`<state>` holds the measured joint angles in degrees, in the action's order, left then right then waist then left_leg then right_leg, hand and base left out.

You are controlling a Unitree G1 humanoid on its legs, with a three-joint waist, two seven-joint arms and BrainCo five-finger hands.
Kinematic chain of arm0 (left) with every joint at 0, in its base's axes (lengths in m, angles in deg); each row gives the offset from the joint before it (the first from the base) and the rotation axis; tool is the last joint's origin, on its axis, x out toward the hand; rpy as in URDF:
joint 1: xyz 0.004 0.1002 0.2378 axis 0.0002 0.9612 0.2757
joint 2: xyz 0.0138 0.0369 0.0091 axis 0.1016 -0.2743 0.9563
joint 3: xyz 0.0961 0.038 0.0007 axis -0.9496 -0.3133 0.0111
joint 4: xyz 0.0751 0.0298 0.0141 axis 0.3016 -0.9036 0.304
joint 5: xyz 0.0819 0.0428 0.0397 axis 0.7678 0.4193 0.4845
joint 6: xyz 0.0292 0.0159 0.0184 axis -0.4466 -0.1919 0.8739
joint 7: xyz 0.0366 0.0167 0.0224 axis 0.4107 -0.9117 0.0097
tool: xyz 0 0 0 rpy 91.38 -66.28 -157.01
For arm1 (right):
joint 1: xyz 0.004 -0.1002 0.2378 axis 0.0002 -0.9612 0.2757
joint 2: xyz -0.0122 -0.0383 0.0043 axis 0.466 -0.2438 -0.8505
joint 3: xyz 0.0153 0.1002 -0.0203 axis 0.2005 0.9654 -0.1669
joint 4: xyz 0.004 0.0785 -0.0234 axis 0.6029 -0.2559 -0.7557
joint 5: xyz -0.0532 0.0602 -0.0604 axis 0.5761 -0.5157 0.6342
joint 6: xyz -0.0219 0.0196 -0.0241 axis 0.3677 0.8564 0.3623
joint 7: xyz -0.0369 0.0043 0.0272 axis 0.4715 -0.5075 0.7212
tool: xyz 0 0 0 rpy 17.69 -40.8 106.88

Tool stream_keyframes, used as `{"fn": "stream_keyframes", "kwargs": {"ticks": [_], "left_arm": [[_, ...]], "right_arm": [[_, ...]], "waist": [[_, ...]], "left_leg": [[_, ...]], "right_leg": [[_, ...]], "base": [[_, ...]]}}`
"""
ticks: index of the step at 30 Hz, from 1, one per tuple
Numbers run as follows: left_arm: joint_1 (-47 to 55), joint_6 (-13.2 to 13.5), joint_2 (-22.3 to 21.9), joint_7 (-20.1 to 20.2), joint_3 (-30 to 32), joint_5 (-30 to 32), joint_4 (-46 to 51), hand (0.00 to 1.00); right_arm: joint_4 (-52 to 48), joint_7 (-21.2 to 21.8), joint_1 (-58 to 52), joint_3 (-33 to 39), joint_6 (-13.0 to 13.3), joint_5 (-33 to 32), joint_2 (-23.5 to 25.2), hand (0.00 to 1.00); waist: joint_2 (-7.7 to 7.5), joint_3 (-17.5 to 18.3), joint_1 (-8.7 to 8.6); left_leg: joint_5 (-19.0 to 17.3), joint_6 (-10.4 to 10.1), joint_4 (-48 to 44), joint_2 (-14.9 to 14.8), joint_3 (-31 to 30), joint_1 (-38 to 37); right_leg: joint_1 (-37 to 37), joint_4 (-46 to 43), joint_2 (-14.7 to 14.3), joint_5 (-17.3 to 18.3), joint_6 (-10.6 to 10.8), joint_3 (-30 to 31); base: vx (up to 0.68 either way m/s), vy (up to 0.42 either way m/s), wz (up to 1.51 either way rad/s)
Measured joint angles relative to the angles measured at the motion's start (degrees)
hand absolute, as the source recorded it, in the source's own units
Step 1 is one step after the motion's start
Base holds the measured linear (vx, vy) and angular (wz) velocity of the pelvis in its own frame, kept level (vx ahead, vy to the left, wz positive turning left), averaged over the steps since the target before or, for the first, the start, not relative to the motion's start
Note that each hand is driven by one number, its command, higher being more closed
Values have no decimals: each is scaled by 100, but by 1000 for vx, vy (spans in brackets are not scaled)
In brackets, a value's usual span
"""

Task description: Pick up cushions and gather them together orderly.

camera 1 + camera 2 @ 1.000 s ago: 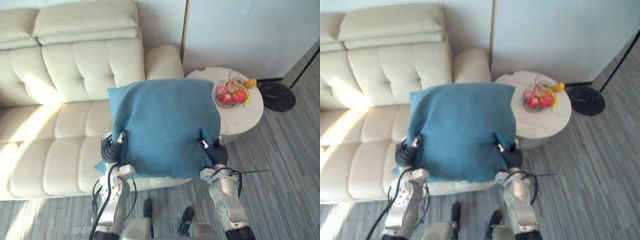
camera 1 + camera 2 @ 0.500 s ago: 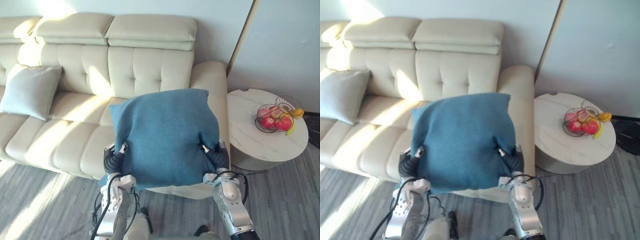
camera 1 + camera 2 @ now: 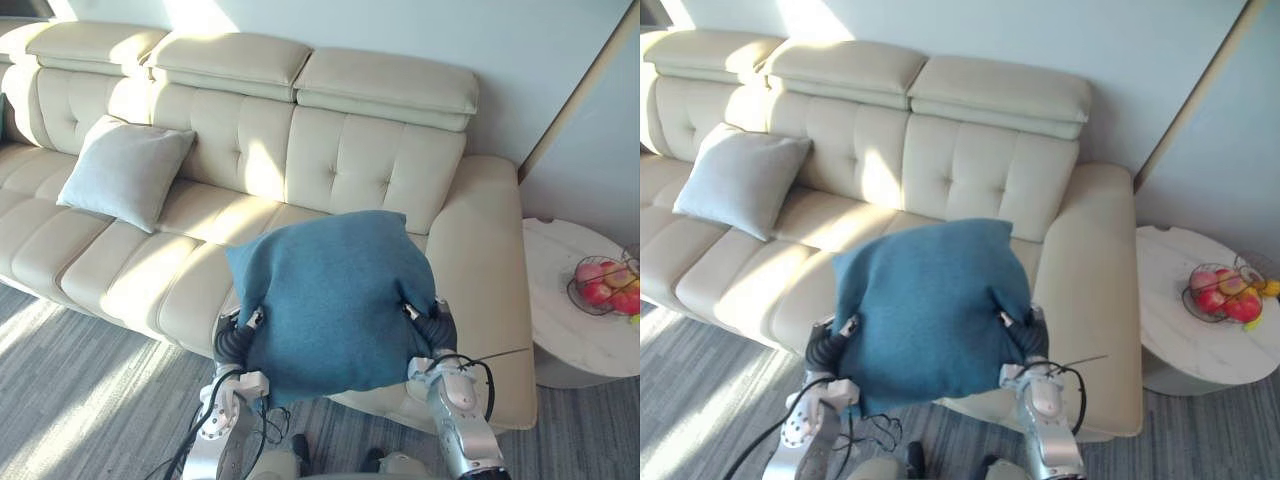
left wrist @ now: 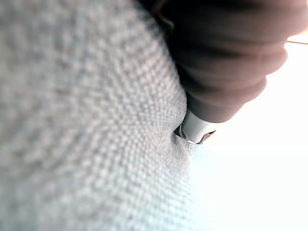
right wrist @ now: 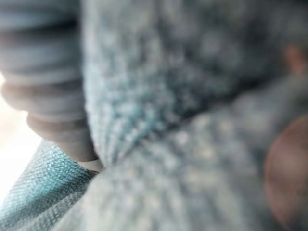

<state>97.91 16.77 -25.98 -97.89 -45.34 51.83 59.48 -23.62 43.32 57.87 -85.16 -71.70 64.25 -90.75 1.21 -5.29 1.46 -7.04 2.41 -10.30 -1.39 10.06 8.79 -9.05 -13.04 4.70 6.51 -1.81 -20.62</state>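
Blue cushion (image 3: pixel 335 295): held up before the robot, over the front edge of the sofa (image 3: pixel 330 160), between both hands.
Left hand (image 3: pixel 230 340): at the cushion's lower left side, wrist raised, pressed into the fabric; nearly closed, pinching it.
Right hand (image 3: pixel 437 325): lower right side, mirrored pose; partly closed, likewise pinching the fabric.
Grey cushion (image 3: pixel 125 170): leaning on the sofa back, well to the left.
Table (image 3: pixel 565 330): right of the sofa.

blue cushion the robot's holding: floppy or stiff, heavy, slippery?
Probably soft but not floppy: the blue cushion dimples where the left hand and right hand press in, yet holds a square shape. Likely light for its bulk, carried above the sofa by its two sides. Coarse weave suggests little slip.
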Motion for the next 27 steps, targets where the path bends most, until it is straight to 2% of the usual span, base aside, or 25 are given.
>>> {"fn": "stream_keyframes", "kwargs": {"ticks": [1,2,3,5,7,9,10,11,12,13,14,15,16,17,18,20,21,24,27], "left_arm": [[0,-5,-1,4,-5,5,26,100],[7,-14,0,6,-45,5,33,100],[8,-27,4,10,-67,5,46,100],[10,-45,-22,13,-142,10,97,100],[74,-44,-70,32,-182,8,386,100],[212,-43,-178,36,-161,0,707,100],[387,-34,-209,67,-160,0,870,100],[462,-20,-227,124,-165,0,921,100],[488,5,-275,167,-164,0,960,100],[472,12,-308,211,-163,0,962,100],[451,11,-362,235,-164,1,962,100],[418,0,-415,240,-171,2,961,100],[417,-10,-455,241,-209,7,961,100],[427,-10,-479,241,-258,7,961,100],[391,-11,-393,238,-274,7,867,100],[361,-21,-210,235,-278,7,854,100],[363,-37,-158,235,-278,7,852,100],[400,-52,-115,235,-283,7,711,100],[398,-51,-25,235,-329,11,593,100]], "right_arm": [[-2,0,-3,7,0,1,-6,100],[-9,-1,-44,11,-1,1,-36,100],[-48,-2,-86,12,-1,0,-50,100],[-298,-9,-277,20,2,-13,-93,100],[-966,-27,-610,35,10,-11,-112,100],[-1493,-43,-795,32,9,-10,-130,100],[-1688,-46,-893,17,16,-7,-117,100],[-1796,-51,-956,21,26,-8,-112,100],[-1877,-52,-967,24,102,-8,-106,100],[-1876,-59,-950,36,137,-9,-105,100],[-1873,-88,-957,67,148,-9,-103,100],[-1854,-115,-956,142,148,-10,-101,100],[-1811,-138,-956,217,146,-4,-106,100],[-1788,-153,-956,241,146,0,-129,100],[-1539,-159,-882,243,147,2,-80,100],[-1296,-164,-889,244,107,4,108,100],[-1286,-164,-889,246,83,15,146,100],[-900,-135,-763,245,85,57,139,100],[-640,-130,-694,258,83,109,132,100]], "waist": [[-1,-1,-17],[3,-5,-122],[-6,-11,-157],[-36,-17,-241],[-18,-34,-229],[161,-137,-73],[151,-152,-22],[146,-124,54],[143,-89,112],[136,-93,114],[126,-90,92],[92,-98,79],[96,-81,90],[183,-31,102],[104,-2,78],[-205,32,55],[-282,23,47],[-300,37,43],[-311,130,42]], "left_leg": [[63,-84,32,-2,-40,-27],[97,-134,128,-12,-177,-138],[95,-142,146,-6,-275,-214],[-25,-276,-63,-9,-486,-287],[-343,-400,-1419,-96,-497,334],[-332,-428,-3094,-526,-68,950],[-303,-420,-3725,-753,126,1149],[-408,-345,-3855,-917,222,1183],[-540,-315,-3614,-1154,279,1219],[-592,-333,-3302,-1246,288,1213],[-594,-330,-2863,-1308,284,1190],[-509,-411,-2148,-1271,191,1102],[-142,-483,-1305,-1187,-95,884],[374,-493,-857,-1157,-360,756],[404,-1096,-781,-1058,-468,705],[343,-976,-761,-826,-412,676],[320,-935,-786,-733,-401,675],[306,-912,-608,-623,-424,411],[416,-916,-88,-532,-404,138]], "right_leg": [[-26,-80,-10,4,-5,47],[-30,-280,-47,43,-65,260],[-13,-439,-53,120,-99,417],[128,-689,-23,344,-31,510],[470,-367,-25,492,35,300],[865,-61,-222,499,34,242],[1143,112,-242,569,-40,264],[1237,184,-236,612,-38,272],[1250,242,-181,674,6,336],[1281,249,-118,679,31,363],[1290,240,-39,665,64,375],[1287,236,78,649,116,432],[1275,236,136,655,277,543],[1274,242,128,701,437,646],[1271,267,210,731,562,763],[1229,340,445,652,631,942],[1233,343,534,600,654,990],[1319,395,580,358,655,1085],[1334,521,632,346,642,1220]], "base": [[179,-21,18],[195,-15,33],[188,-16,50],[153,-45,68],[140,-43,68],[138,-19,7],[134,25,-20],[136,72,-35],[121,78,-33],[175,141,-18],[173,150,0],[207,231,-6],[171,221,-21],[216,302,-25],[196,295,-19],[207,301,-10],[176,230,-1],[91,127,-9],[37,25,-24]]}}
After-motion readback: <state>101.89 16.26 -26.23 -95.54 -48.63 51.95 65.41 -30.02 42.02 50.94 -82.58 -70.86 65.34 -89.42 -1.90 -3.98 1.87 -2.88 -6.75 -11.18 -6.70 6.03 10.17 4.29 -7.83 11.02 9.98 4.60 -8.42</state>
